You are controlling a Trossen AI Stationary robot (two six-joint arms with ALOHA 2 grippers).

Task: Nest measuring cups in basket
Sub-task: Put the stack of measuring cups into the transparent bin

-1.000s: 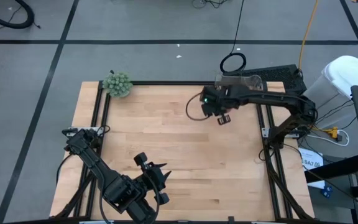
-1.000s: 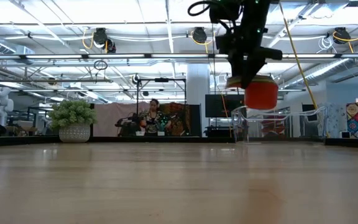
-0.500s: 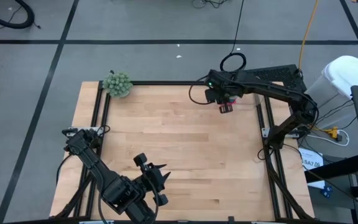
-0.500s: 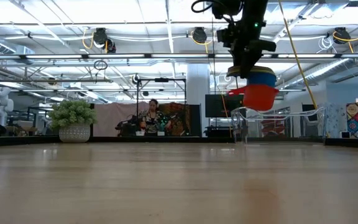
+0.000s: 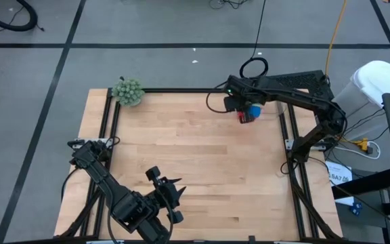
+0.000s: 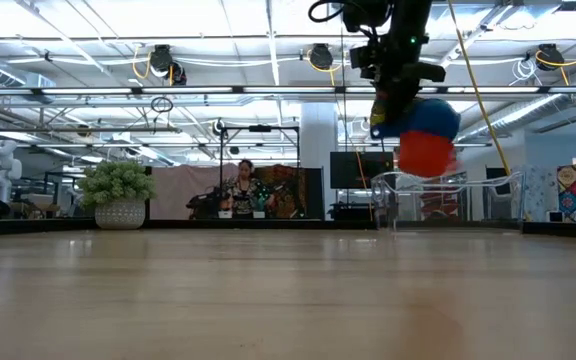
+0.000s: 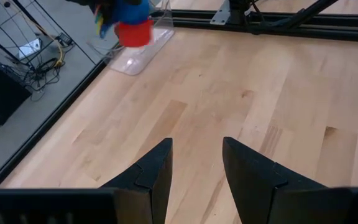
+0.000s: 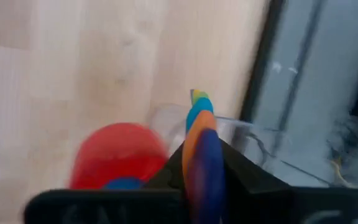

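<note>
Red-blue measuring cups (image 6: 427,138) pinched in right gripper (image 5: 248,115) above basket (image 6: 448,200).

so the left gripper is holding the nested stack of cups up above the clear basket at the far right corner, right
Not quite: the right gripper holds it, not the left. The high view shows the right arm reaching over the far right corner with the stack of cups in the air above the clear basket, its fingers pinched on the handles. The left gripper waits empty at the table's near edge.
</note>
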